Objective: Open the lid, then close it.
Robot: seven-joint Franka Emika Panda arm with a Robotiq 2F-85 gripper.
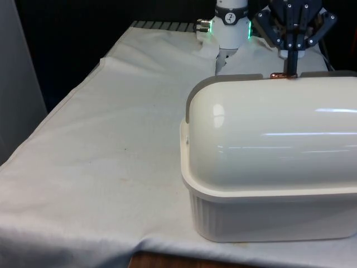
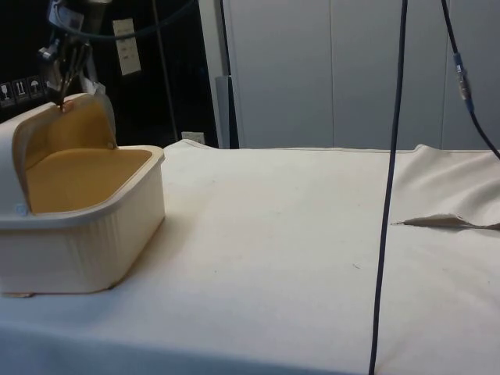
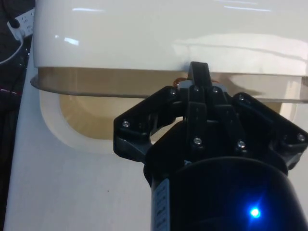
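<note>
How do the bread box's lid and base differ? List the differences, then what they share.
1. The lid is a smooth, glossy dome; the base has ribbed walls.
2. The lid is rolled back, its edge raised; the base sits flat on the cloth.
3. The lid carries a copper handle, pinched by the gripper; the gripper is clear of the base.
Both are cream white.
</note>
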